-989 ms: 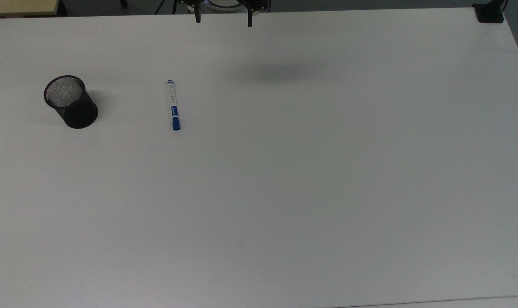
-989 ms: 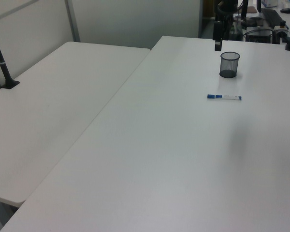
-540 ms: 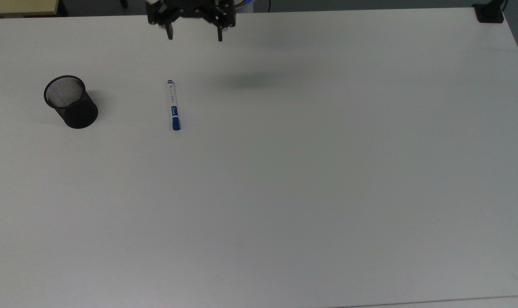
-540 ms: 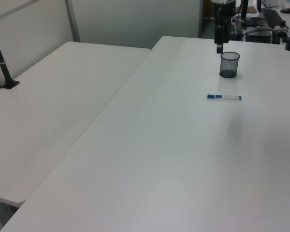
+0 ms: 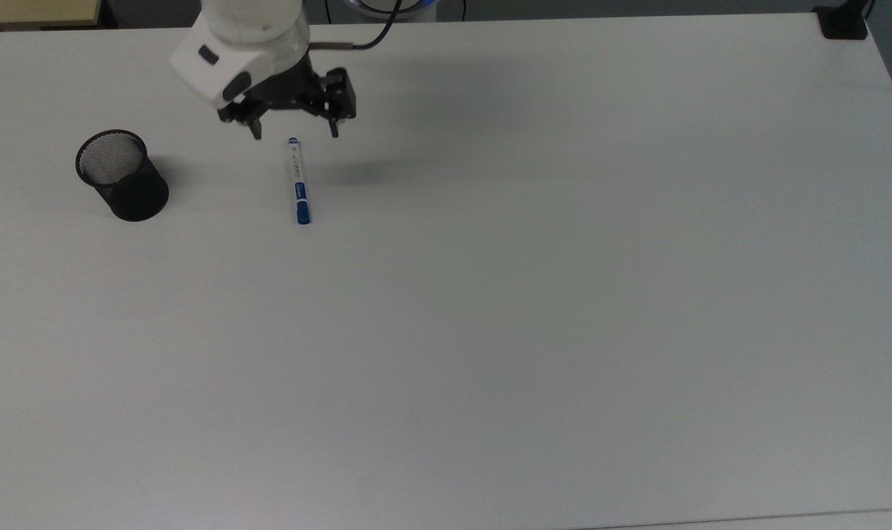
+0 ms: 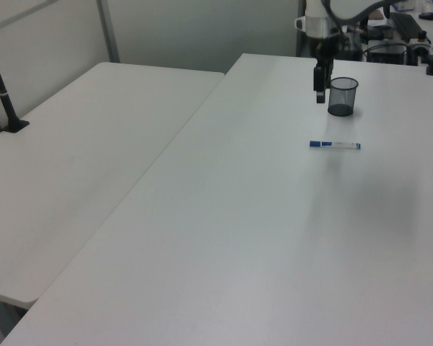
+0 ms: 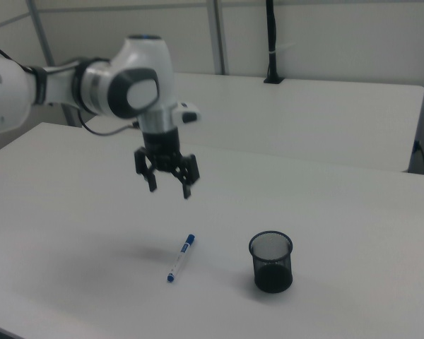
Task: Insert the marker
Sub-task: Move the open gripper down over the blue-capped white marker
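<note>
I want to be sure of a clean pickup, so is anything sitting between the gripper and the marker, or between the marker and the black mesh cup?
Nothing visible. The open gripper hangs above the marker, with only air between. Bare table separates the marker from the upright black mesh cup.

The scene is lit evenly and softly from above. A faint, blurred shadow of the arm (image 5: 247, 44) is cast on the white table (image 5: 534, 309), just beside the marker (image 5: 299, 180). A short soft shadow is seen beside the cup (image 5: 122, 177). No strong glare is noticed; slight grain is visible.
</note>
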`<state>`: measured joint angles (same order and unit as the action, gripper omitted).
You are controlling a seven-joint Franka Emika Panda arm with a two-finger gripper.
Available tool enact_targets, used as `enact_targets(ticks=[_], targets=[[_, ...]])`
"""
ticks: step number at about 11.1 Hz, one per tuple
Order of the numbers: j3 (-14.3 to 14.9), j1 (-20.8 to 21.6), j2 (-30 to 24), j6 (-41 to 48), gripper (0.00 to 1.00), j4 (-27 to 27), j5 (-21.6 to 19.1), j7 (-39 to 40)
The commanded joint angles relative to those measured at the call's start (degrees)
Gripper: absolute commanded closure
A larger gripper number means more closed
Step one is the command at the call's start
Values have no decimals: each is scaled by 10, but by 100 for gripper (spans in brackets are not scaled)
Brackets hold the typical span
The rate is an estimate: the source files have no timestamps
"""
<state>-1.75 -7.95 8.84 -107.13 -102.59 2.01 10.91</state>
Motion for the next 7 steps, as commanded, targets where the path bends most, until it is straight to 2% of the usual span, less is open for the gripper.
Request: enact_targets(ticks=[1,3,5,6,7], targets=[[0,-12,26,-61,3,-41,3,33],[0,-11,53,-74,9,-49,18,31],[0,-11,62,-142,14,-89,30,28],[0,-11,73,-156,18,-92,38,28],[0,-11,82,-158,28,-90,45,28]])
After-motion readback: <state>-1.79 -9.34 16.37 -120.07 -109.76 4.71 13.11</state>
